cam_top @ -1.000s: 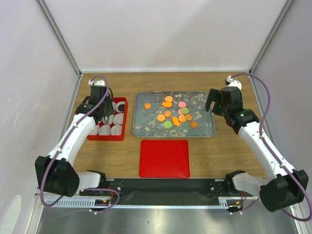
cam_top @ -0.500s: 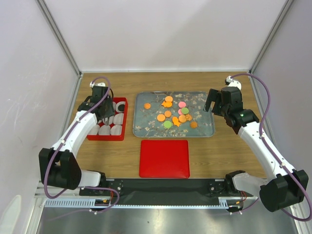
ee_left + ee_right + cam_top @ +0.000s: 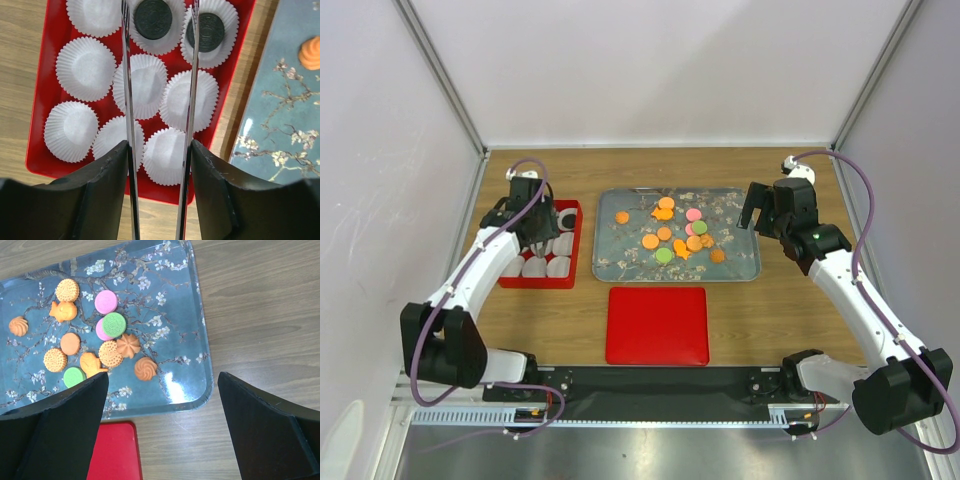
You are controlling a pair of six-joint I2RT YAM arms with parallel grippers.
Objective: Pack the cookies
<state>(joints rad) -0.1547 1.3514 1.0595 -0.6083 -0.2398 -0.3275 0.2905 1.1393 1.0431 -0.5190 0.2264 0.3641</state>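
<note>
Two cookies packed in red box; other visible cups empty. The bulk is left on floral tray, right of box. Left hand over box, apart, empty. Right hand apart, beyond tray.

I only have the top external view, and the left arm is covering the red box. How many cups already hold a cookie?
Observer: The left wrist view shows nine cups. Two in the far row hold one black cookie each, and the other seven are empty.
Operator: Is the left gripper carrying anything?
Observer: No. The left gripper is open over the box with nothing between its fingers.
</note>
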